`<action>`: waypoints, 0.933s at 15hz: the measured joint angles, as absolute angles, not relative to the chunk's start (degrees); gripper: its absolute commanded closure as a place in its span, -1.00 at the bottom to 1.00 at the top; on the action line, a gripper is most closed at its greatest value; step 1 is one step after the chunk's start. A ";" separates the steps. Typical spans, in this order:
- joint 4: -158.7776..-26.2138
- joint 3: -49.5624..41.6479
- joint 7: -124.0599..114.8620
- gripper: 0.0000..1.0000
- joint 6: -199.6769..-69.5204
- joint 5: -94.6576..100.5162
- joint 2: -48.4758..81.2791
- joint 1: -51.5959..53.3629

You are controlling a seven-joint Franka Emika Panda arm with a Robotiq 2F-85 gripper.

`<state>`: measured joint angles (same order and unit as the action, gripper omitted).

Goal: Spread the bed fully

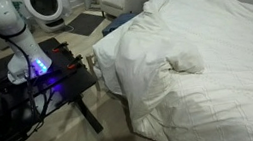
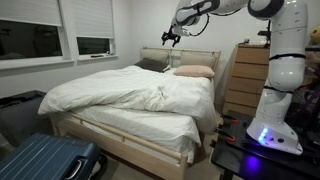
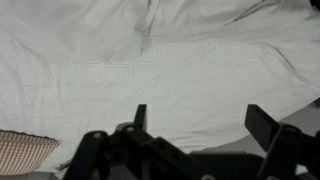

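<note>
Two dark fingers [image 3: 265,128] of the claw [image 3: 198,114] stand wide apart in the wrist view, gripping nothing; only white cloth shows between them, well below. In an exterior view the claw [image 2: 170,38] hangs in the air above the head end of the bed [image 2: 110,135], touching nothing. A white duvet [image 2: 115,95] covers the bed, wrinkled and bunched into a ridge near the middle. A tan pillow [image 2: 193,72] lies uncovered at the headboard. Beside the bed stands a wooden dresser [image 2: 250,75], and a blue suitcase [image 2: 45,160] lies near its foot. The arm's base sits on a black tabletop [image 1: 73,83] just beside the bed's corner.
</note>
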<state>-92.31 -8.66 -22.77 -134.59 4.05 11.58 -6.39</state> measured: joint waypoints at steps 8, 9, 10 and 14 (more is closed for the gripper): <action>-77.31 -14.28 -22.71 -1.00 -128.38 2.91 22.28 -12.08; -75.65 -14.41 -22.55 -1.00 -126.94 2.27 23.33 -13.17; -74.15 -14.47 -22.35 -1.00 -125.69 1.47 24.34 -14.25; -69.54 -14.65 -21.71 -1.00 -122.66 -0.57 28.35 -18.15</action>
